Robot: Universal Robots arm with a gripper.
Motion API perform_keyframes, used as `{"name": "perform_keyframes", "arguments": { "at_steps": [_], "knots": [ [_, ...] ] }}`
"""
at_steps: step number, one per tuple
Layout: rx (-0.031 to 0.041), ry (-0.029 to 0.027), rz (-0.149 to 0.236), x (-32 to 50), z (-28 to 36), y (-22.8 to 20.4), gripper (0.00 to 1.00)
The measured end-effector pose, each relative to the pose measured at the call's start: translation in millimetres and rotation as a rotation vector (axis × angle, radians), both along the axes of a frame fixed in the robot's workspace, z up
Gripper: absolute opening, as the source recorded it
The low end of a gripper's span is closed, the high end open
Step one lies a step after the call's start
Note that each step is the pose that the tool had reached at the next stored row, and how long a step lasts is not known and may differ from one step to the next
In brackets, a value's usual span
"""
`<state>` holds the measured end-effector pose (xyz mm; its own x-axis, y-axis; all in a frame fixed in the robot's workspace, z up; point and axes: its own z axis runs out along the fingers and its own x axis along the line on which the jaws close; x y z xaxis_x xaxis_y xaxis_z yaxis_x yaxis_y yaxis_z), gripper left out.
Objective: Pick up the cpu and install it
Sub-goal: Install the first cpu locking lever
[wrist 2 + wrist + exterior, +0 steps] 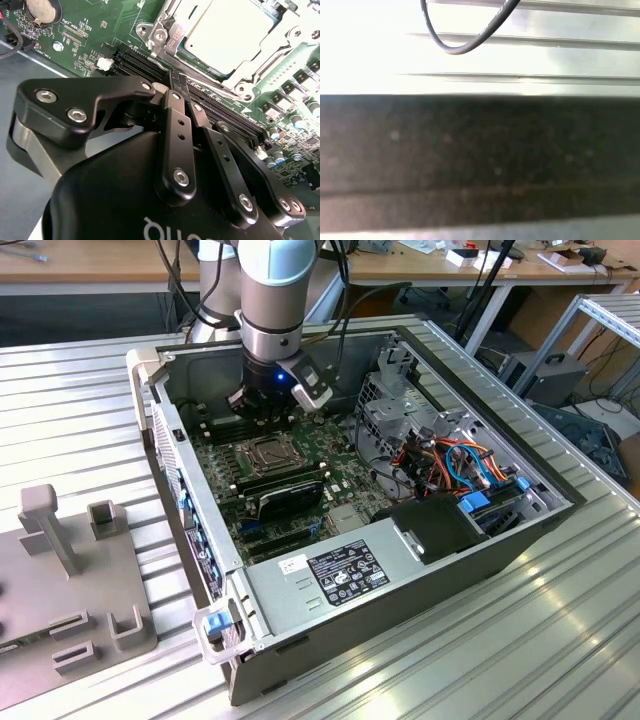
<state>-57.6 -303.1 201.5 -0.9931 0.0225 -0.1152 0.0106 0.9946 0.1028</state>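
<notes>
In the second wrist view the cpu (225, 35), a pale silver-grey square, lies flat inside the metal frame of the socket (167, 32) on the green motherboard. My gripper (178, 82) hangs just beside the socket, over the long black memory slots (145, 65). Its two black fingers (172, 115) are pressed together with nothing visible between them. In the exterior view the gripper (268, 410) is low inside the open computer case (150, 390), at the far edge of the socket (268, 452).
A grey power-supply box (330, 570) fills the case's near end. A metal drive cage (400, 410) and coloured cables (460, 465) sit on the exterior view's right. A grey fixture block (60, 570) rests on the ribbed table. A black cable (465, 47) loops in the first wrist view.
</notes>
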Motion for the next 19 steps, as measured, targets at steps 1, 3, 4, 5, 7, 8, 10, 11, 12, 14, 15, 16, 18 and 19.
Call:
{"name": "perform_keyframes", "arguments": {
  "at_steps": [1,3,4,5,7,8,10,11,12,14,15,16,18,19],
  "knots": [
    [-0.0003,0.0002,0.000,0.3,0.0,0.0,0.11],
    [-0.0009,0.0001,0.000,1.5,0.0,0.0,0.11],
    [-0.0011,0.0000,0.000,2.3,0.0,0.0,0.11],
    [-0.0011,0.0001,0.000,3.2,0.0,0.0,0.11],
    [-0.0011,0.0000,0.000,4.1,0.0,0.0,0.11],
    [-0.0011,0.0000,0.000,4.4,0.0,0.0,0.11],
    [-0.0013,0.0000,0.000,5.1,0.0,0.0,0.11],
    [-0.0014,0.0001,0.000,5.4,0.0,0.0,0.11],
    [-0.0014,-0.0001,0.000,5.6,0.0,0.0,0.11],
    [-0.0013,-0.0002,0.000,5.7,-0.1,0.0,0.11],
    [-0.0014,-0.0001,0.000,5.7,0.0,0.0,0.11],
    [-0.0014,0.0000,0.000,5.7,0.0,0.0,0.11],
    [-0.0016,0.0001,0.000,5.7,0.5,0.0,0.11],
    [-0.0017,0.0001,0.000,5.7,1.0,0.0,0.11]
  ]
}}
